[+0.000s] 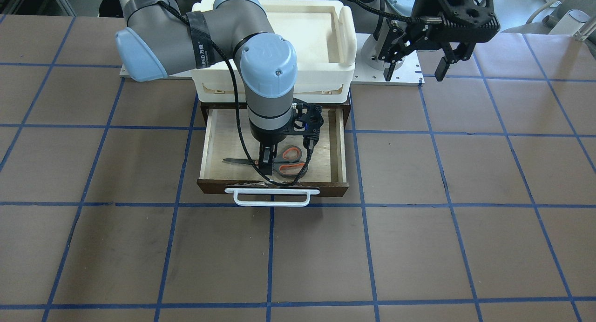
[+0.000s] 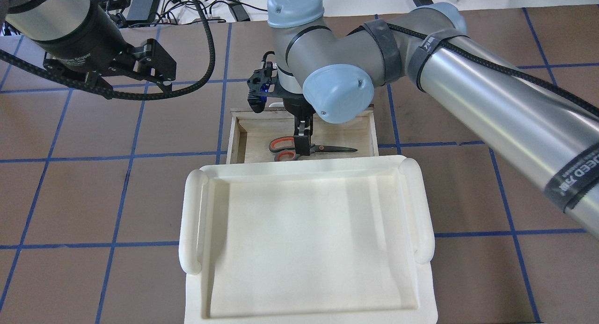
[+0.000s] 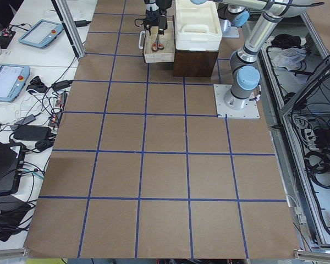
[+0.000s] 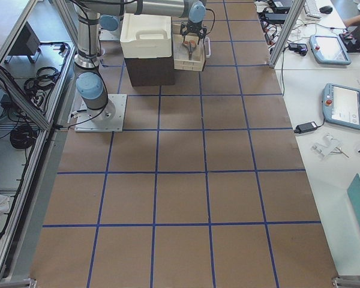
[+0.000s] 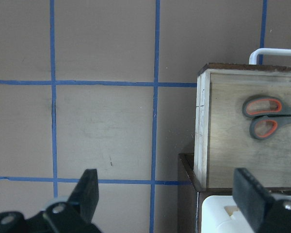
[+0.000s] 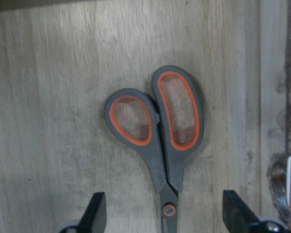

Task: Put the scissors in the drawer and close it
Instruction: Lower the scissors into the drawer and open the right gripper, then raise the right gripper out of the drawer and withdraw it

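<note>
The scissors (image 1: pixel 289 161), with grey handles lined orange-red, lie flat on the floor of the open wooden drawer (image 1: pixel 342 145), blades pointing to the view's left. My right gripper (image 1: pixel 265 162) hangs open just above them, its fingers standing either side of the pivot in the right wrist view (image 6: pixel 167 218), apart from the scissors (image 6: pixel 162 160). My left gripper (image 1: pixel 414 73) is open and empty, raised beside the cabinet. Its wrist view shows the drawer (image 5: pixel 223 145) and scissors (image 5: pixel 262 116) past the left gripper (image 5: pixel 169 191).
A white plastic tray (image 2: pixel 196 221) sits on top of the dark brown cabinet (image 3: pixel 195 60) that the drawer slides from. The drawer's white bar handle (image 1: pixel 272 196) sticks out towards the operators' side. Brown table with blue grid lines lies all round.
</note>
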